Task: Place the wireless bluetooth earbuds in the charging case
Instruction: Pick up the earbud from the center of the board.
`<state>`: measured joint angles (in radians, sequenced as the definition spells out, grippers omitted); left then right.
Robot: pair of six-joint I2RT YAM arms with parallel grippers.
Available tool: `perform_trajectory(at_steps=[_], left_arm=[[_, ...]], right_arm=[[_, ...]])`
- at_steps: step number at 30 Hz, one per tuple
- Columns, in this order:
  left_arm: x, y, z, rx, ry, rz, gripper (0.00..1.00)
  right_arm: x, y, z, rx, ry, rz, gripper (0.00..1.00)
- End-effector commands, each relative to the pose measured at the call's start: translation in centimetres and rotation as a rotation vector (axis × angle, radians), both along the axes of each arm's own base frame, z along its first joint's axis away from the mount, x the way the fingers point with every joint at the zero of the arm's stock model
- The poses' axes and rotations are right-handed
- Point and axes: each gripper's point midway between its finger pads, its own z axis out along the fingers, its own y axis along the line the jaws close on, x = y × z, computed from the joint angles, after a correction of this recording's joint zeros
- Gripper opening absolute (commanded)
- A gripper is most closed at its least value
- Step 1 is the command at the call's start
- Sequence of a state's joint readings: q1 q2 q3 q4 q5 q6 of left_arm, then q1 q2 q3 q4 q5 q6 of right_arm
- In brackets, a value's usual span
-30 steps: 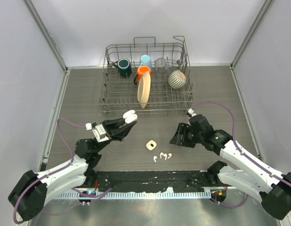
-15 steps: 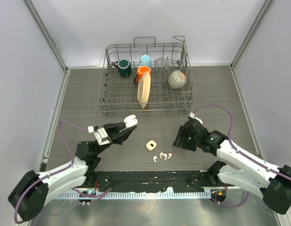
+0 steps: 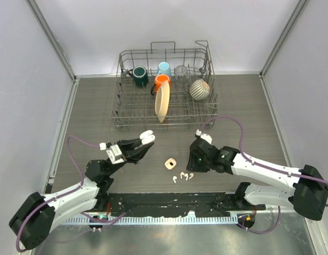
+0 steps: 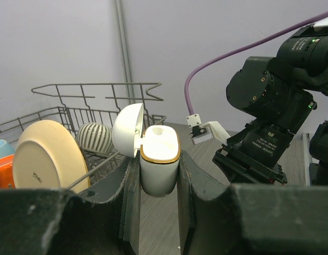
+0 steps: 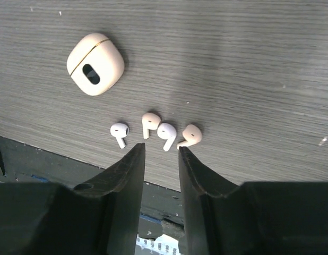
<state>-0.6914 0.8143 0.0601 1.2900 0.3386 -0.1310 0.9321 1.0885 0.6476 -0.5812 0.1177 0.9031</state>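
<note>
My left gripper (image 3: 145,141) is shut on a white charging case (image 4: 159,159) with a gold rim, lid flipped open, held above the table left of centre (image 3: 147,136). Several tiny earbuds (image 5: 160,130) lie in a row on the table near the front edge (image 3: 183,176); some are white, some cream. A second, cream case (image 5: 95,64) lies closed on the table beside them (image 3: 170,163). My right gripper (image 5: 161,151) is open and empty, hovering just over the earbuds, its fingertips near the middle ones.
A wire dish rack (image 3: 166,87) at the back holds mugs, a glass, a striped bowl and a cream plate (image 3: 162,102). A black mat strip (image 3: 169,202) runs along the table's near edge, just below the earbuds.
My right arm has swung left and down toward the earbuds. The left arm has lowered slightly with the open case and then held still.
</note>
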Motion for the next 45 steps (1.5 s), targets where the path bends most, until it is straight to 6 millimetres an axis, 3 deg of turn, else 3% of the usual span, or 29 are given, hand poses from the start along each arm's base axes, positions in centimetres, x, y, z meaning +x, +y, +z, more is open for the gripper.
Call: perform_trajectory(at_steps=[1,6,20,45], left_arm=[[-0.5,1.1,2.8,-0.082,-0.094,0.027,0.00],[-0.4,1.1,2.6,-0.078,-0.090,0.037,0.00],[-0.2,1.1,2.5,-0.069,-0.084,0.045,0.00],[-0.3,1.8,2.2,-0.069,-0.080,0.071,0.00]], right_arm=[[1.2,2.1,2.0,0.033,-0.077,-0.002,0.36],[0.5,2.9,1.1,0.019,-0.044,0.036,0.33],[0.1,2.6,-1.3,-0.062,0.005,0.021,0.33],[-0.4,2.7,-3.2,-0.112,0.050,0.039,0.33]])
